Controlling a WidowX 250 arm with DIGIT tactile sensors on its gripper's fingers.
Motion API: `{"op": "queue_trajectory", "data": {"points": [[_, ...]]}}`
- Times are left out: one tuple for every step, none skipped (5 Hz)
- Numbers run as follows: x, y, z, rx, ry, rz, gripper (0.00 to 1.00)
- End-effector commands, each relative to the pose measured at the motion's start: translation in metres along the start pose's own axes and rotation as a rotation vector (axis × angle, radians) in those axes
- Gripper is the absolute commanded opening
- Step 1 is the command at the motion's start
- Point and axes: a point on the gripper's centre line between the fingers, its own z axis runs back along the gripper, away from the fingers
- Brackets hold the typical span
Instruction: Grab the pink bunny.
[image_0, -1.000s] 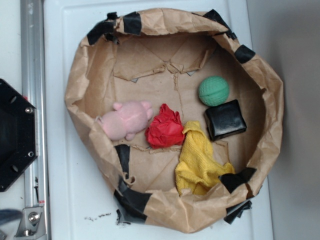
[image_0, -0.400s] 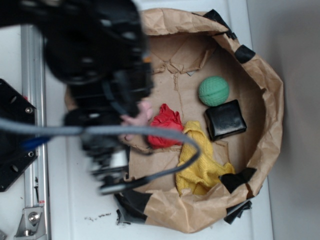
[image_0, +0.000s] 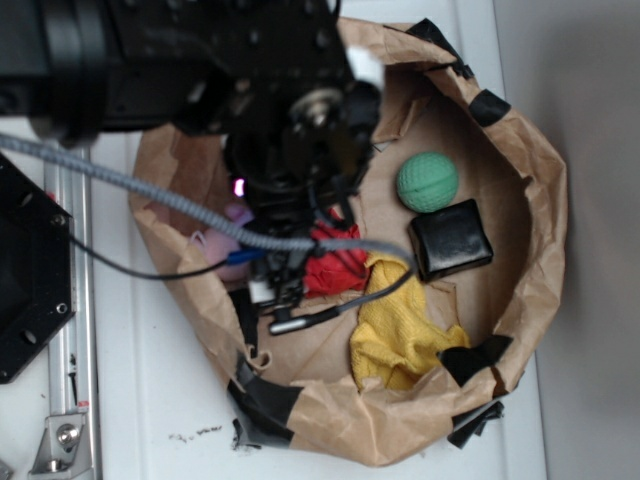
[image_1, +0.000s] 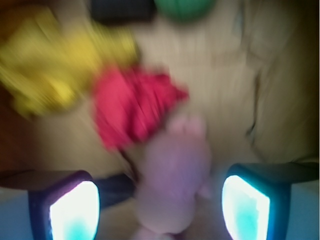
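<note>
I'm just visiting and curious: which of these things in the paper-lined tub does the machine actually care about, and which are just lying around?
Part of the job:
- pink bunny
- tool, open, one finger each side of the bunny

Just lying about:
- red cloth
- yellow cloth
- green ball
- black block

Crumpled brown paper basin (image_0: 540, 200), rim patched with black tape, sits on the white desk (image_0: 140, 400).

Green ball (image_0: 428, 181) near the basin's far-right wall. Black square block (image_0: 451, 239) just beside the ball, toward the near rim.

Red cloth wad (image_0: 338, 270) mid-floor, partly covered. Yellow cloth (image_0: 400, 330) touching the wad, trailing to the near-right rim.

Aluminium rail (image_0: 70, 350) along the desk's left edge.
</note>
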Motion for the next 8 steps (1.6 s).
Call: {"op": "queue_trajectory", "data": {"points": [[-0.003,0.000,-0.052,0.228,-0.022,-0.105,1.00],[-0.011,-0.008,-0.065,0.267,-0.029,-0.069,0.94],[-0.009,-0.012,-0.019,0.202,-0.110,-0.072,0.00],[-0.001,-0.006,0.034,0.166,-0.225,-0.035,0.00],[0.002,-0.002,0.087,0.098,-0.328,-0.018,0.00],[0.013,-0.003,0.129,-0.017,-0.566,-0.041,0.00],[0.010,-0.003,0.131,0.015,-0.462,-0.095,0.00],[0.008,-0.008,0.118,0.137,-0.509,-0.078,0.00]]}}
